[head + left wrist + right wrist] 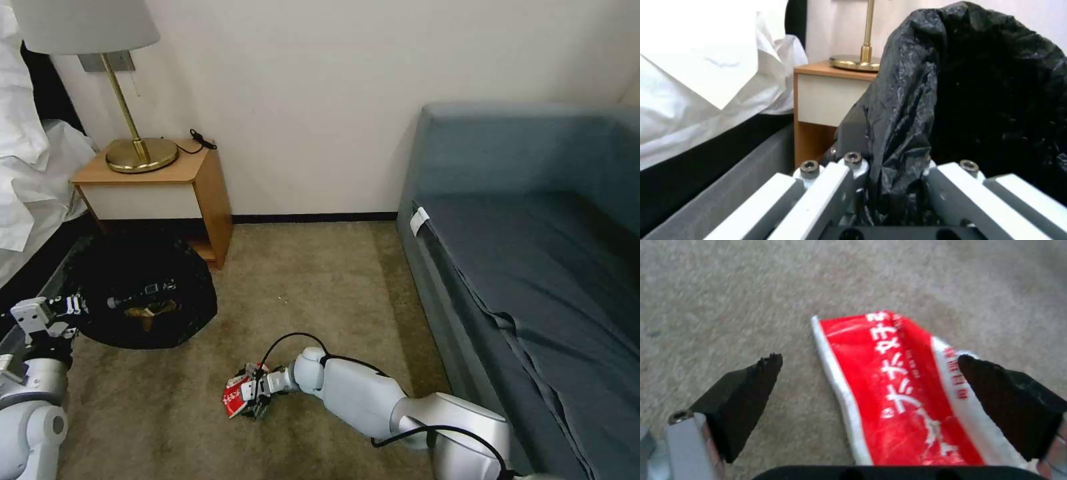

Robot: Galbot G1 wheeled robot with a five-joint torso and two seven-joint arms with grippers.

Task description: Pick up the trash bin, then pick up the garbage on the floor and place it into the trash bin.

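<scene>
At the left edge of the carpet (320, 293), the left gripper (889, 186) clamps the black liner of the one trash bin (143, 300). One red snack packet (902, 386) lies on the carpet between the wide-open fingers of the right gripper (252, 392), its long axis pointing away from the wrist.

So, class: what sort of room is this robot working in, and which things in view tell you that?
Most likely a bedroom or hotel room: a bed with white bedding, a wooden bedside table bearing a brass lamp, and a blue-grey sofa bed on carpet.
</scene>
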